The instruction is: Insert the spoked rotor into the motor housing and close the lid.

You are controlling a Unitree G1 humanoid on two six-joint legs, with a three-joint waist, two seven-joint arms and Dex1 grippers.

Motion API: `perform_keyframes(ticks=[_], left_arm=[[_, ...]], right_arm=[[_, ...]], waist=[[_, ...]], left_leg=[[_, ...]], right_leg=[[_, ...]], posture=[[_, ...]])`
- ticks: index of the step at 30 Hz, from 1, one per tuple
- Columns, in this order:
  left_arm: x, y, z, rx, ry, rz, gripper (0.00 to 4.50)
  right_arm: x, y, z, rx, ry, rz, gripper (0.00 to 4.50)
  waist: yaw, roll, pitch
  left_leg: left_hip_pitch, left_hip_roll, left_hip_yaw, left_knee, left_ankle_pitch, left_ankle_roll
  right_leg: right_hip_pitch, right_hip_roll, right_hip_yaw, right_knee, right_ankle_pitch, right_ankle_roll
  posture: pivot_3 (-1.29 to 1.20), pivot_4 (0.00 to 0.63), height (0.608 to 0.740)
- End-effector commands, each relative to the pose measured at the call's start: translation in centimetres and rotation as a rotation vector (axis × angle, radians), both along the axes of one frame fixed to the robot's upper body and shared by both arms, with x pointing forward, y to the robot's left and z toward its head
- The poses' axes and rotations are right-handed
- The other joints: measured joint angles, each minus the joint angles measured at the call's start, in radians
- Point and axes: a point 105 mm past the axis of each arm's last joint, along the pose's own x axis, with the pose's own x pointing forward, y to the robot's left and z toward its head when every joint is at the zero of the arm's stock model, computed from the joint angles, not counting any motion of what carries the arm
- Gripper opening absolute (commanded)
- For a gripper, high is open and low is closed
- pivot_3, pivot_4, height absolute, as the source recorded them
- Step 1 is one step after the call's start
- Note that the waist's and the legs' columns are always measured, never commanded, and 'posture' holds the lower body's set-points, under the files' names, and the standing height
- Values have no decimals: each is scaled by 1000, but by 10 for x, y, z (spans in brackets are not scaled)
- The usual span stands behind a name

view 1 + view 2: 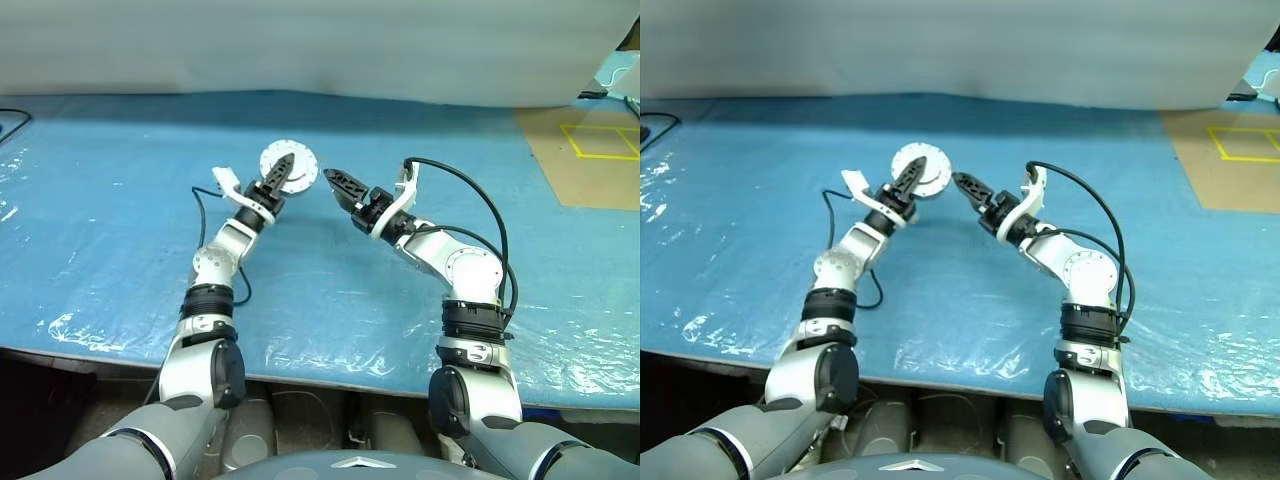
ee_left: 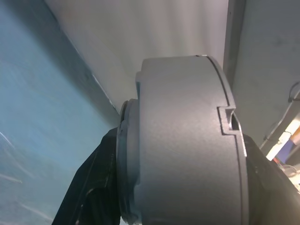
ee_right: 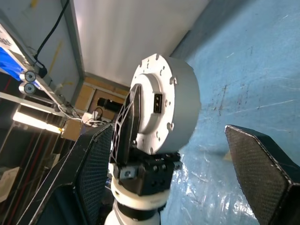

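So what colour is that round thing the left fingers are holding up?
Silver-grey metal: the motor housing, clamped between the left fingers. The right wrist view shows it best.

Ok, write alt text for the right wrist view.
The left gripper holds the closed motor housing flat above the blue table cover. The right gripper is open, its fingers spread apart and empty.

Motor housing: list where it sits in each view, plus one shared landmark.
Left eye view: motor housing upper centre, held in the left claw.
Right eye view: upper centre, left of the open right claw.
Left wrist view: large, centre, between the black fingers.
Right wrist view: centre.
Shared landmark: blue table cover.
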Motion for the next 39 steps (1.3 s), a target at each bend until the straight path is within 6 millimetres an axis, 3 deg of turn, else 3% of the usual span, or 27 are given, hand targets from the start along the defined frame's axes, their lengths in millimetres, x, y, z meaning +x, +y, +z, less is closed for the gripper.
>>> perform_keyframes(ticks=[1,3,9,13,16,22,28,33,39], left_arm=[[19,45,30,55,-59,272,2515],[26,64,22,73,-7,373,2515],[34,89,-4,175,101,477,2515],[36,92,-10,256,118,495,2515],[36,99,-19,438,147,580,2515],[32,98,-33,481,177,592,2515],[30,105,-42,542,220,616,4383],[21,136,-50,529,267,693,4482],[9,176,-33,499,202,809,4482]], right_arm=[[-1,0,7,-28,-43,-2,3981],[0,0,3,-53,-42,-5,3981],[-1,6,-3,-102,-49,11,3981],[-1,7,-6,-128,-50,15,3981],[0,5,-8,-154,-47,5,3981],[0,5,-13,-181,-43,-1,3981],[3,8,-21,-216,-22,7,4024],[0,12,-22,-223,-35,20,4024],[-4,15,-24,-234,-53,43,4024]], waist=[[-1,0,0],[-4,0,0],[3,-1,1],[17,-7,4],[24,-8,5],[24,-8,5],[24,-8,5],[22,-8,5],[23,-8,5]], left_leg=[[0,0,0,0,0,0],[1,0,0,0,0,0],[-1,0,-1,0,0,0],[-2,0,-2,0,0,0],[-2,0,-2,1,0,0],[-1,0,-2,2,0,0],[0,0,-2,2,0,0],[0,0,-2,2,0,0],[0,1,-2,2,0,0]], right_leg=[[0,0,0,0,0,0],[0,0,0,0,0,1],[0,1,0,0,0,1],[0,0,-2,-1,0,1],[0,0,-2,0,0,1],[0,0,-1,1,0,1],[0,0,-1,2,1,1],[0,0,-1,2,0,0],[0,0,-1,2,0,0]], posture=[[0,150,740],[0,150,740],[0,150,740],[0,150,740],[0,150,740],[0,150,740],[0,150,740],[0,150,740],[0,150,740]])
